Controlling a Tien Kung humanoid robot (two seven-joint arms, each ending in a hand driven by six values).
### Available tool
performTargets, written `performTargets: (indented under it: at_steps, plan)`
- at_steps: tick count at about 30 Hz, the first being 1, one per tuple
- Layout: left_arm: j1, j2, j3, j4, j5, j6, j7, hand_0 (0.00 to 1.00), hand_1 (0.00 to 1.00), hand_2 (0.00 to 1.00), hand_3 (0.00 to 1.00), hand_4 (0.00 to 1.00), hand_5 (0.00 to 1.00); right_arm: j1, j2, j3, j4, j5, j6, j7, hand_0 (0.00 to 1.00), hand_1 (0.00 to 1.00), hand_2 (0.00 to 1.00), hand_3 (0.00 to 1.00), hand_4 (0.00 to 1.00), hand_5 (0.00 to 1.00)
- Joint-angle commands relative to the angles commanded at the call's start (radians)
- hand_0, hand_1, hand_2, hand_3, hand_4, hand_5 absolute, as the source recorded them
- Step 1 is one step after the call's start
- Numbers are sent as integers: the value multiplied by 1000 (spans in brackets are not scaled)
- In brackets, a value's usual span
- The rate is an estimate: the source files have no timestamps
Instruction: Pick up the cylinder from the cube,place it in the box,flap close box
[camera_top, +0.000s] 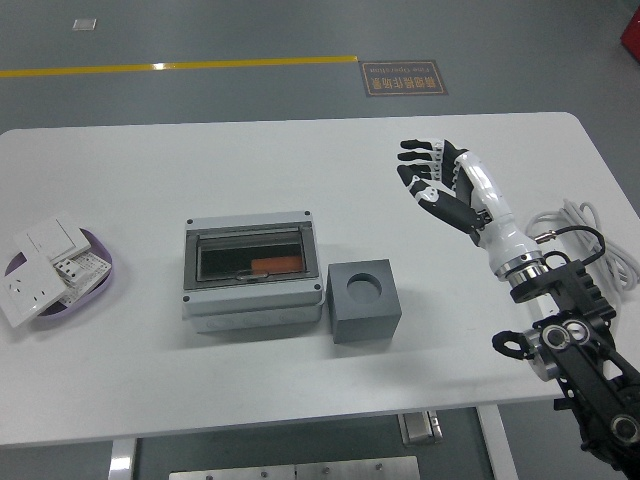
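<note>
A grey box (253, 269) with a clear flap lid lies left of centre on the white table (300, 170). The lid is down, and an orange cylinder (274, 264) shows through it inside the box. A grey cube (364, 299) with an empty round hole in its top stands just right of the box. My right hand (428, 175) is up over the table's right side, well clear of the cube and box, fingers spread and holding nothing. The left arm is out of view.
A purple bowl (100, 290) with white switch plates sits at the left edge. A white power strip (560, 262) with its coiled cable lies at the right edge, close to my right forearm.
</note>
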Motion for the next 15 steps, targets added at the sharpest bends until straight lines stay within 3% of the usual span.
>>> performTargets:
  at_steps: [5, 15]
  plan:
    - [14, 6, 9, 0, -15, 1, 3, 636, 663, 588, 635, 714, 293, -21, 32, 82, -14, 15, 13, 10, 640, 628, 681, 697, 709, 380]
    - [37, 16, 35, 0, -43, 0, -3, 636, 663, 588, 635, 714, 292, -32, 57, 73, -18, 4, 21, 12, 641, 631, 685, 703, 726, 367]
